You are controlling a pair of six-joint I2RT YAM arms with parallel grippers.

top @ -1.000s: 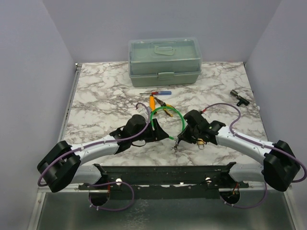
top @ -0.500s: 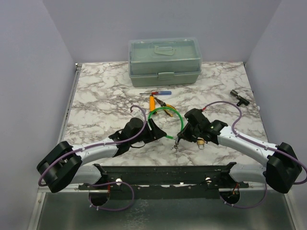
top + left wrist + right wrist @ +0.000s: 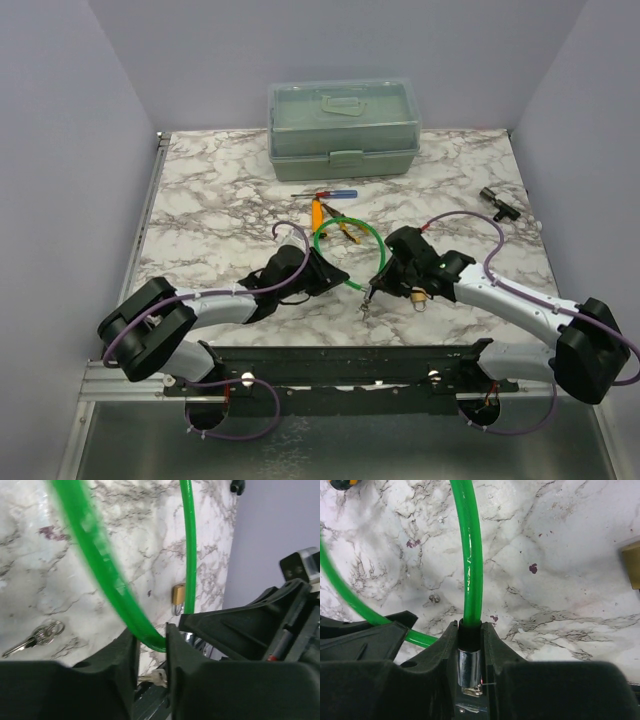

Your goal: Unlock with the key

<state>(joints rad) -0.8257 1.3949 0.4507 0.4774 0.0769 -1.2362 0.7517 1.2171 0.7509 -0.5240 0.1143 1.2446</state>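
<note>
Left arm: your left pincer (image 3: pixel 151 632) has narrowed since a second ago. Both fingers now lie against the translucent green plastic-coated cable loop (image 3: pixel 97 560). The cable fills the gap between them, so it reads as gripped. In the overhead view the arm's rear elbow has swung inward and away from the near rail. The pincer end has only crept a little along the cable.

Right arm: your right pincer (image 3: pixel 470 625) is narrow and clamped on the black-and-silver metal end fitting (image 3: pixel 469 662) of the cable. The green run leaves straight ahead of its fingers. Its pose matches half a second ago. Compared with a second ago the forearm lies almost as it did.

Task item: the tiny flat silver-grey metal key (image 3: pixel 22 646), on a small ring, lies flat on the white marble-patterned surface (image 3: pixel 65 605). It is off to the left of the left pincer's fingers, clear of them and of the cable, and neither pincer holds it. It has not moved since the earlier frames.

The small brass padlock (image 3: pixel 178 594) rests ahead and slightly right of the left pincer, just beside the far run of the cable. Whether it touches the cable is not resolvable. The loop's outline over the surface is nearly as it was.
</note>
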